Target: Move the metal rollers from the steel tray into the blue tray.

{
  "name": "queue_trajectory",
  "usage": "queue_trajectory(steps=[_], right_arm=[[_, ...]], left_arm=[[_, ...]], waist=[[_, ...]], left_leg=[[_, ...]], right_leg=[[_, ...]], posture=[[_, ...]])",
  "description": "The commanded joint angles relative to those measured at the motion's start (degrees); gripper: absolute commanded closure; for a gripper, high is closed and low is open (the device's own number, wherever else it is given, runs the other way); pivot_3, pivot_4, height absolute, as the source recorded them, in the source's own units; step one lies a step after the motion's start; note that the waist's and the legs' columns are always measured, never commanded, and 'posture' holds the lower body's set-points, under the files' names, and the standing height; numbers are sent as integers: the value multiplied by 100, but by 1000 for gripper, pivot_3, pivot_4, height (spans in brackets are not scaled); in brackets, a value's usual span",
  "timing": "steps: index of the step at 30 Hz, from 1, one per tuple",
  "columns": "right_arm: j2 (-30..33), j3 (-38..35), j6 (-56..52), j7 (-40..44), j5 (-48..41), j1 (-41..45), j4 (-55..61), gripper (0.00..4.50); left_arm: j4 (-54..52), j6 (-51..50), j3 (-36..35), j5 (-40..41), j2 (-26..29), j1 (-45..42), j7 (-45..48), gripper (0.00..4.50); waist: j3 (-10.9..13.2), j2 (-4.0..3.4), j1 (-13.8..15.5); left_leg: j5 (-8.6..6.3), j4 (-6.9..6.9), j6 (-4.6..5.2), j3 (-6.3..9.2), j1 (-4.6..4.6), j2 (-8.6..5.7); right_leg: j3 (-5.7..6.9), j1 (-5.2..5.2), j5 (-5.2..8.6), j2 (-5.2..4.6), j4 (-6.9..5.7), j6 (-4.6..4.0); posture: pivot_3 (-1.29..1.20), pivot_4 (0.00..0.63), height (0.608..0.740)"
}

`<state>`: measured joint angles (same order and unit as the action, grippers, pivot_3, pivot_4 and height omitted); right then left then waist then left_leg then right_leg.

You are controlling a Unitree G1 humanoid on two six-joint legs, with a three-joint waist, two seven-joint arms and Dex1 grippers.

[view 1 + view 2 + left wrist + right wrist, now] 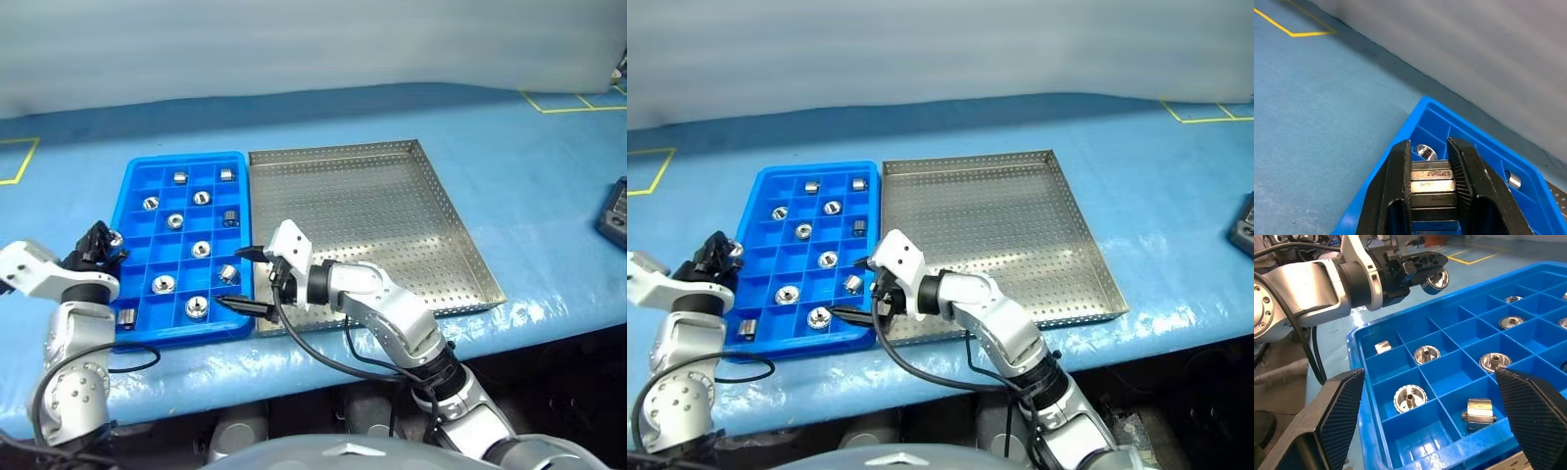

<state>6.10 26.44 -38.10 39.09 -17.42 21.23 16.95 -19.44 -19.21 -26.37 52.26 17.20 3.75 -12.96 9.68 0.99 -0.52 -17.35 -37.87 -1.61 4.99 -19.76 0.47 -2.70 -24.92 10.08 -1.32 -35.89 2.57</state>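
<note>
My left gripper [110,242] is clamped on one roller [1436,280], holding it over the left edge of the blue tray [137,174]. My right gripper [245,279] has its fingers spread wide, holding nothing, pointing across the tray's near right corner. The other metal rollers [197,306] sit scattered in the blue compartments, one per cell. The steel tray [460,240] lies just beside it on the right, touching edges, and I see bare perforated floor.
</note>
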Motion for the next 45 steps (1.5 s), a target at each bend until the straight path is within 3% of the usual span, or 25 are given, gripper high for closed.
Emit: queue_trajectory(steps=[1,10,11,20,29,37,45], right_arm=[[15,-134,-55,-148,-124,-71,406,0],[90,-194,-157,-354,-168,-228,570,0],[98,-175,-154,-365,-161,-232,571,0],[154,-73,-103,-289,-191,-135,492,0],[136,-5,18,-183,-170,-57,350,0],[100,9,154,-8,-180,65,157,0],[78,4,296,116,-176,168,-5,0]], left_arm=[[417,-266,-38,-342,117,-312,-198,3729],[696,-722,-85,-639,-33,-441,-223,3729],[678,-744,-101,-638,-59,-424,-190,3007],[-141,-547,-184,-747,-236,18,224,76],[-1197,704,-42,-1847,-577,957,768,15],[-1923,1173,267,-2257,-809,1956,1371,15],[-2208,1484,545,-2740,-1218,2469,1397,15]], waist=[[0,1,-34],[0,3,-162],[0,3,-162],[0,4,-188],[1,6,-82],[3,7,-11],[5,9,1]], left_leg=[[0,0,0,0,0,0],[0,0,0,0,0,0],[0,0,0,0,0,0],[0,5,0,-1,0,1],[0,5,0,-3,-5,-2],[-1,3,1,-3,-6,-1],[-1,3,2,-2,-10,-1]], right_leg=[[0,-1,0,0,0,0],[-1,-2,-15,-1,1,25],[-1,-1,-15,0,1,25],[-3,-5,-14,0,0,24],[-4,-7,0,-5,4,1],[-3,-7,2,-4,4,1],[-2,-10,3,-4,4,1]], posture=[[23,150,740],[20,150,740],[24,150,740],[56,150,740],[92,150,740],[129,150,740],[167,150,740]])
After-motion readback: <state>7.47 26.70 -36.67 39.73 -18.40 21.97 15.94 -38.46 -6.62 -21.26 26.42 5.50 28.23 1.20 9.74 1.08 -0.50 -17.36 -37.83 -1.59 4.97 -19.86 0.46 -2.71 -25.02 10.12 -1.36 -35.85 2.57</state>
